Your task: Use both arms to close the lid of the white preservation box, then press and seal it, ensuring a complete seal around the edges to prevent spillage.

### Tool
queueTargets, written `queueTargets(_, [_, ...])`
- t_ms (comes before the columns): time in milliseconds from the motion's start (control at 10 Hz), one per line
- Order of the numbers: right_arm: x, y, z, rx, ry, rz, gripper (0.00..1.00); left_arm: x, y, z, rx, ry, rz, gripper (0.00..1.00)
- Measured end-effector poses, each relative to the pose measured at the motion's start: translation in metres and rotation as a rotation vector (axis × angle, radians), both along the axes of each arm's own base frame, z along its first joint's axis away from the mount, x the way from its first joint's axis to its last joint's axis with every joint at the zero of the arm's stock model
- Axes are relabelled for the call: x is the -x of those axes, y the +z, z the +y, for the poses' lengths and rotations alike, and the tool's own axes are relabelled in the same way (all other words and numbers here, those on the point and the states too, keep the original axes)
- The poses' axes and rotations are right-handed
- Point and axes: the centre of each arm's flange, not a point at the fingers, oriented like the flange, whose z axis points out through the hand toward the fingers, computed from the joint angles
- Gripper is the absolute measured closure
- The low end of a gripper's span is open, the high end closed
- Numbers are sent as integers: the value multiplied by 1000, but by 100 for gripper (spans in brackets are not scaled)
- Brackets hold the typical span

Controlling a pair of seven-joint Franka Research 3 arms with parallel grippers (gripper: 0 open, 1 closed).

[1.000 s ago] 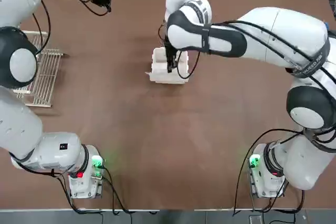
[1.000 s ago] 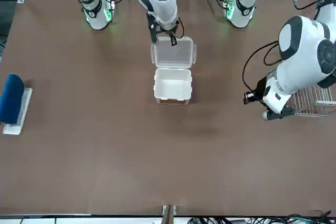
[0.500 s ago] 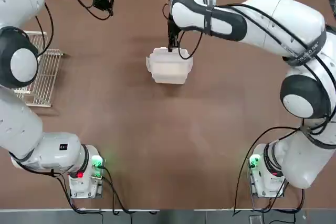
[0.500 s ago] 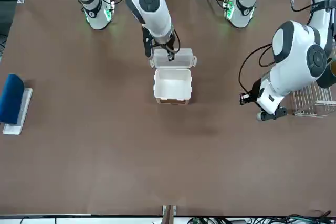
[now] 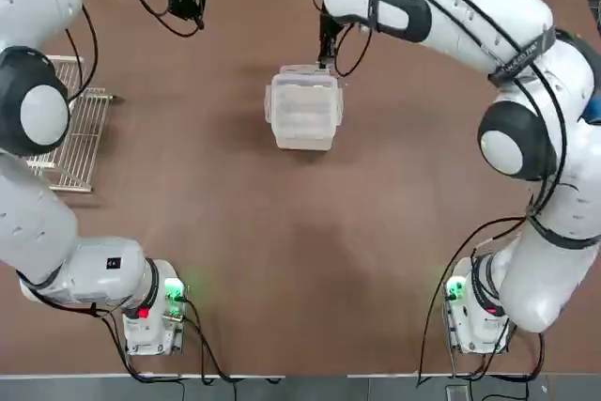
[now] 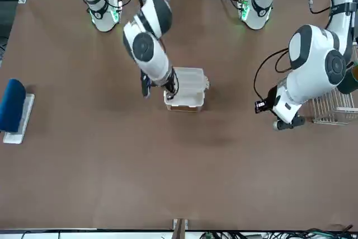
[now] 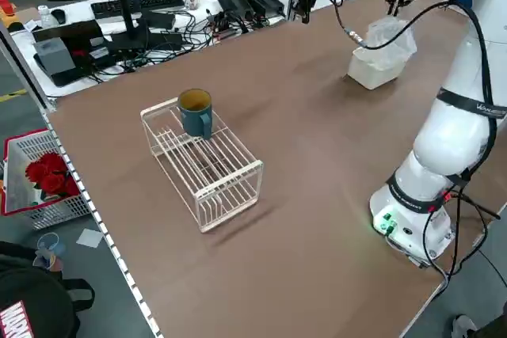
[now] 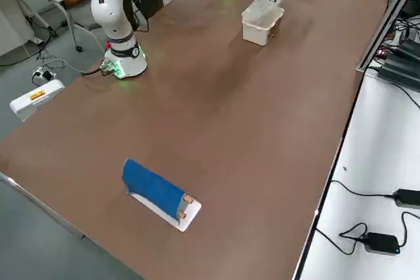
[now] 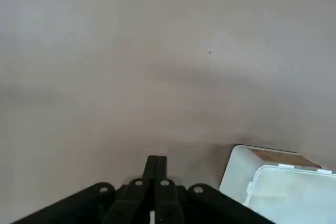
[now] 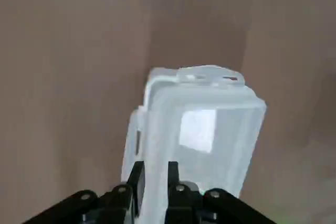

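Jaws apart on the right gripper (image 10: 155, 169), from what its own wrist view shows me; the clear lid (image 10: 205, 129) reaches in between the tips, and I can see its edge pinched between them.

Over in the left wrist view, the left gripper (image 9: 157, 160) has its fingers pressed together with nothing in them, and a corner of the white box (image 9: 239, 174) peeks in off to one side.

From the top view, the box sits on the brown table (image 5: 216, 279) towards the far side, with the lid swung over it. The right gripper is by its far edge, while the left arm (image 5: 42, 115) is parked over by the wire rack (image 5: 80, 138).

Looking at the front view, the right gripper is right at the box's side, and it hides part of the rim.

The left side view gives it away: the lid tilts up over the box, not seated.

By the right side view, too, that lid slants above the walls under the right gripper. So I'd call this the closing step, with sealing still to do. Next, I reckon, the right fingers should ease the lid down level, then press along each edge and the side flaps. The left arm could come across to steady the box, which might otherwise slide.
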Motion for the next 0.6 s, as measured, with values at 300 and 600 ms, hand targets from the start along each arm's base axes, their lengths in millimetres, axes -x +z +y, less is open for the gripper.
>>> queueTargets(300, [-4,8,1,-17,37,-16,62,-1,-7,0,0,3,4,99])
queueTargets(600, [32,-35,64,-38,84,-53,88,16,-35,-24,-9,13,36,99])
